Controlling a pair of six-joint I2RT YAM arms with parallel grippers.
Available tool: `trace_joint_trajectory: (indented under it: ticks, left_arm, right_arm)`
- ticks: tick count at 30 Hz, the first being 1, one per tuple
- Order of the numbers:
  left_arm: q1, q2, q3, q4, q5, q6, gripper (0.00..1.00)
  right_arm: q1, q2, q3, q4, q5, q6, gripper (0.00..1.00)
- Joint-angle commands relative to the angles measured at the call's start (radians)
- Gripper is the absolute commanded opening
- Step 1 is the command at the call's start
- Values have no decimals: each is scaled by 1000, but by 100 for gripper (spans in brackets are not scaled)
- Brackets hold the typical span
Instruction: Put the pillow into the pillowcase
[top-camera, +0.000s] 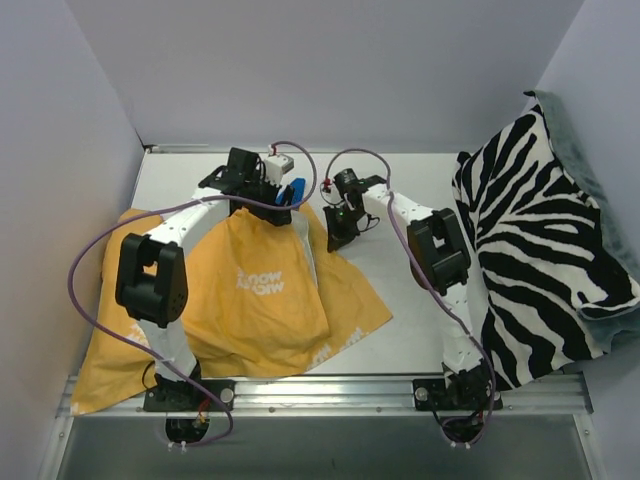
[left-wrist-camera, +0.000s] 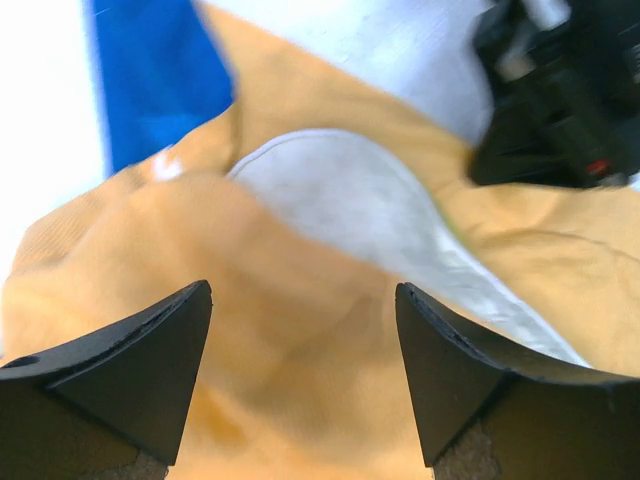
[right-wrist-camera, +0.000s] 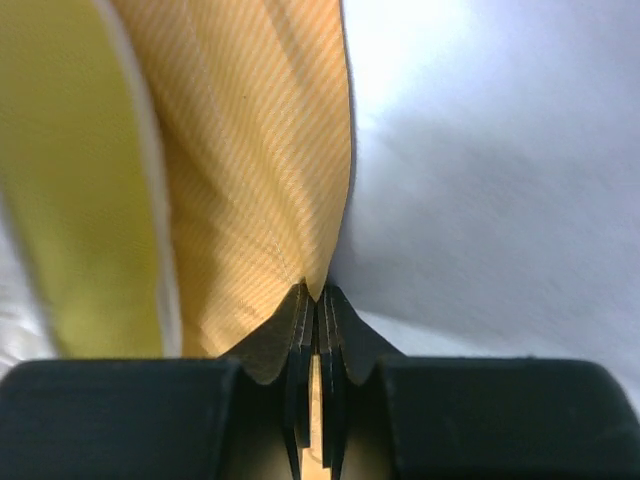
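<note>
The mustard-orange pillowcase (top-camera: 255, 300) lies spread on the table's left half. The cream-white pillow (left-wrist-camera: 365, 205) sits mostly inside it; only a rounded part shows at the opening in the left wrist view, and a thin pale strip (top-camera: 308, 258) shows from above. My left gripper (top-camera: 285, 197) is open over the pillowcase's far end, its fingers (left-wrist-camera: 445, 360) wide apart above orange cloth (left-wrist-camera: 290, 330) and holding nothing. My right gripper (top-camera: 335, 232) is shut on the pillowcase's edge (right-wrist-camera: 290, 180) beside the opening. A yellow-green band (right-wrist-camera: 95, 200), probably the pillow's edge, shows left of that cloth.
A zebra-striped blanket (top-camera: 540, 240) is heaped at the table's right side against the wall. A blue piece (top-camera: 297, 190) shows by the left gripper, and in the left wrist view (left-wrist-camera: 160, 80). The right gripper's black body (left-wrist-camera: 560, 100) is close on the right. White walls enclose the table.
</note>
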Motion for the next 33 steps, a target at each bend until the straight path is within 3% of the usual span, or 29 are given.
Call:
trace_joint_trajectory:
  ticks: [1, 6, 9, 11, 14, 15, 18, 19, 21, 23, 25, 26, 27, 28, 29, 30, 31, 33]
  left_arm:
    - [14, -96, -8, -53, -56, -5, 82]
    - [20, -178, -162, -167, -238, 71, 86]
    - [29, -115, -196, -138, -321, 97, 86]
    - [55, 6, -150, -86, -341, 110, 85]
    - [83, 214, 90, -39, -346, 186, 83]
    - [86, 272, 263, -44, -349, 234, 83]
    - [92, 490, 595, -132, -330, 281, 83]
    - [91, 580, 827, -199, -306, 285, 84]
    - [89, 639, 1003, -256, -222, 274, 87]
    - [92, 615, 1041, -285, -138, 256, 89]
    - [97, 481, 873, -279, -94, 234, 89]
    - [103, 424, 798, -279, -38, 230, 90]
    - [121, 299, 721, -279, -6, 236, 90]
    - [131, 231, 538, -281, 33, 251, 91]
    - [144, 162, 451, -279, 60, 286, 91]
    - [158, 24, 356, -276, 114, 300, 92]
    - [196, -41, 278, -275, 143, 311, 94]
    - [221, -220, 66, -302, 209, 392, 97]
  right_arm:
    - [-118, -73, -145, -182, 35, -69, 0]
    - [-369, -384, -409, -156, -150, -114, 0]
    - [-388, -527, -584, -170, -258, -184, 0]
    - [-364, -587, -681, -178, -315, -210, 0]
    - [-270, -587, -785, -153, -390, -207, 0]
    - [-250, -578, -798, -139, -410, -200, 0]
    - [-180, -527, -775, -47, -496, -108, 0]
    - [-160, -512, -740, -23, -517, -79, 0]
    - [-114, -477, -703, 63, -551, 15, 0]
    - [-65, -470, -642, 127, -595, 63, 0]
    - [-37, -476, -570, 128, -637, 66, 1]
    - [-35, -498, -551, 81, -646, 43, 9]
    - [-51, -516, -545, 63, -642, 25, 31]
    - [-78, -538, -539, 3, -633, -33, 44]
    - [-147, -576, -539, -28, -613, -58, 55]
    - [-196, -593, -537, -61, -596, -86, 77]
    - [-233, -607, -526, -134, -565, -156, 87]
    - [-314, -615, -461, -208, -376, -224, 94]
